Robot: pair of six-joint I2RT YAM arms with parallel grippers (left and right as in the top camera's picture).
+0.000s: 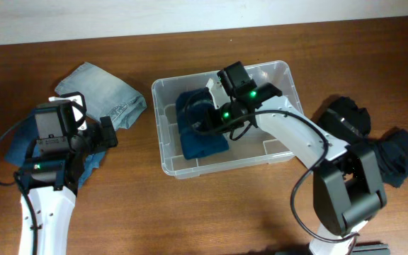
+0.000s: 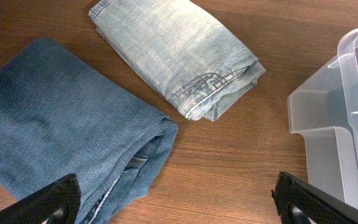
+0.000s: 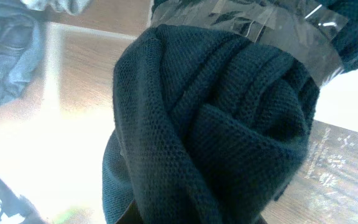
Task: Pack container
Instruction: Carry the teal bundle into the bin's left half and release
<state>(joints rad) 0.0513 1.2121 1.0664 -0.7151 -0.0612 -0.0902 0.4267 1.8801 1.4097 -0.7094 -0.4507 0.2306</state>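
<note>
Container (image 1: 167, 142): clear plastic rectangular bin with rounded corners and a rolled rim, mid-table, holding a folded dark teal knit garment (image 1: 202, 138). Right gripper (image 1: 218, 103) is inside, against the garment; whether it pinches cannot be told. Left gripper (image 2: 176, 190) is spread wide near blue jeans (image 2: 55, 137).

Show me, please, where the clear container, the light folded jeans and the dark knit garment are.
clear container (image 1: 160, 127): overhead view, on its left wall.
light folded jeans (image 2: 176, 53): left wrist view, middle of the folded denim.
dark knit garment (image 3: 210, 118): right wrist view, on its bunched folds.
</note>
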